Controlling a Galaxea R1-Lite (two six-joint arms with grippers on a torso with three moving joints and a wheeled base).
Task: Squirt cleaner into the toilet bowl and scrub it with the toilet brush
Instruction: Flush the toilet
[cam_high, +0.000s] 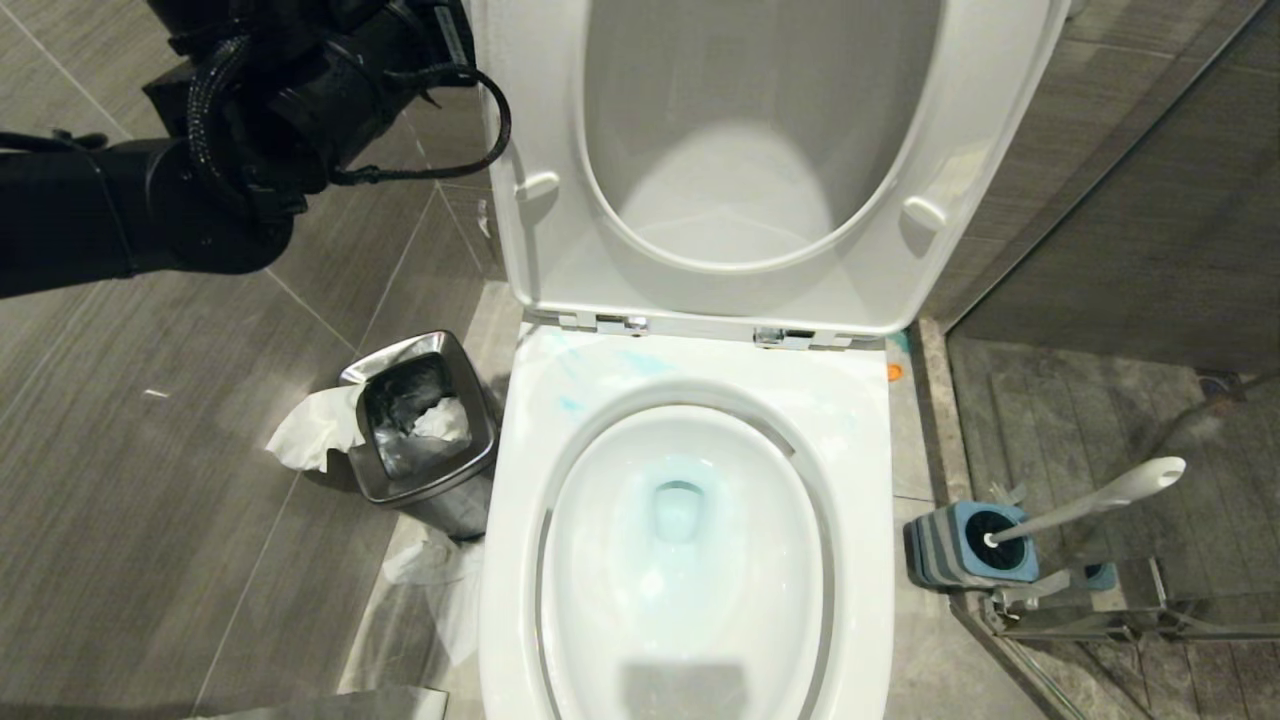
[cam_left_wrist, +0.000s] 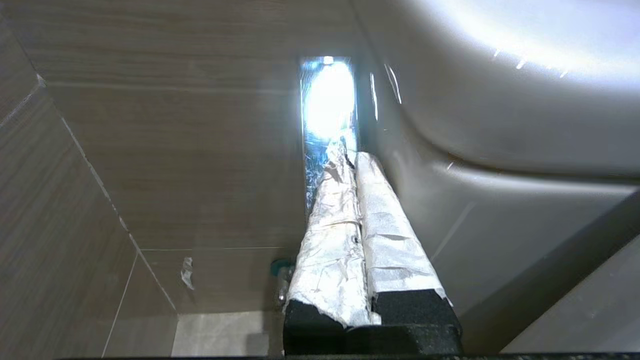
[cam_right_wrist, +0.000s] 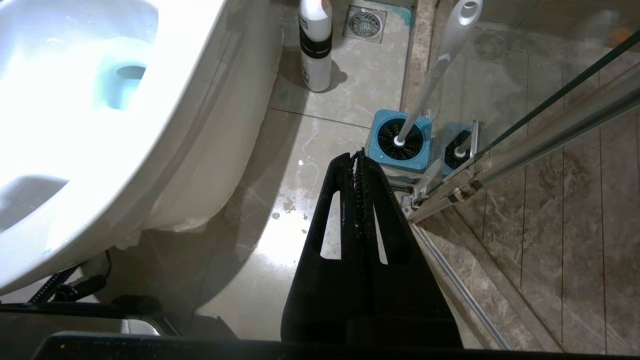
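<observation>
The toilet bowl (cam_high: 690, 560) stands open, its seat and lid (cam_high: 760, 150) raised. The cleaner (cam_high: 678, 505) tints the water pale blue and streaks the back rim (cam_high: 575, 400). To the bowl's right, the toilet brush (cam_high: 1095, 500) stands in its blue-and-grey holder (cam_high: 965, 545). My left arm (cam_high: 230, 150) reaches up beside the lid. My left gripper (cam_left_wrist: 350, 155), foil-wrapped, is shut and empty, its tip at a shiny wall plate (cam_left_wrist: 327, 100). Low over the floor, my right gripper (cam_right_wrist: 357, 155) is shut and empty, just short of the holder (cam_right_wrist: 400, 142); the brush handle (cam_right_wrist: 440, 65) rises beyond it.
A steel-rimmed waste bin (cam_high: 420, 430) with crumpled tissue (cam_high: 310, 430) stands left of the bowl. On the floor right of the bowl are a white bottle (cam_right_wrist: 316, 45) and a drain (cam_right_wrist: 365, 20). A glass shower door with a metal rail (cam_right_wrist: 525, 135) closes off the right.
</observation>
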